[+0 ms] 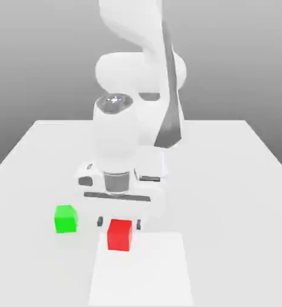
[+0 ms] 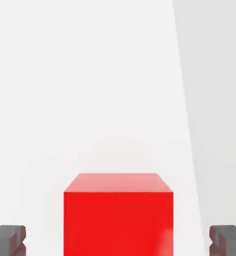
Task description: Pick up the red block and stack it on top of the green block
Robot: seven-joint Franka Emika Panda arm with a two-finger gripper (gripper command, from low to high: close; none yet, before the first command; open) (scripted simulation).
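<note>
No readable text or markings.

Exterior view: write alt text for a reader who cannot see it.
A white robot arm lowers its open gripper around a small matte red cube on a white table, one dark fingertip on each side of it. A small matte green cube sits apart, toward the exterior view's left.
</note>
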